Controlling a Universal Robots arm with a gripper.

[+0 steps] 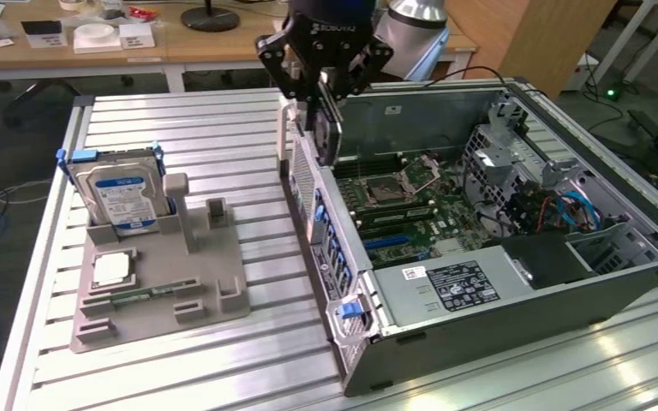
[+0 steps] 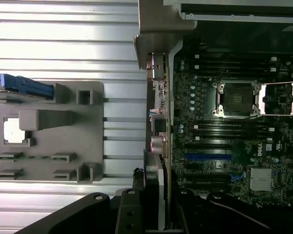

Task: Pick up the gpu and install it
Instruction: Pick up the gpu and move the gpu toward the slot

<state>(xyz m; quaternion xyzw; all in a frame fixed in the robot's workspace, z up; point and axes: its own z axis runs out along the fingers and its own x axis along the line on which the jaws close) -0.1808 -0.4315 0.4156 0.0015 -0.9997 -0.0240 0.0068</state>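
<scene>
While it hangs upright just above the rim of the computer case (image 1: 512,342), the gpu (image 1: 329,141) is pinched at its top edge by the pincer (image 1: 325,96); thin, stiff, light and probably fragile, it seems best held by bare board edges, off its chips

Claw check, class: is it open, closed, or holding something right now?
Claw: closed on the gpu, card upright over the open computer case.

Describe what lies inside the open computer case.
A motherboard with an open processor socket, a blue slot, a labelled power supply and cables. Whatever sits beneath the power supply is covered.
</scene>
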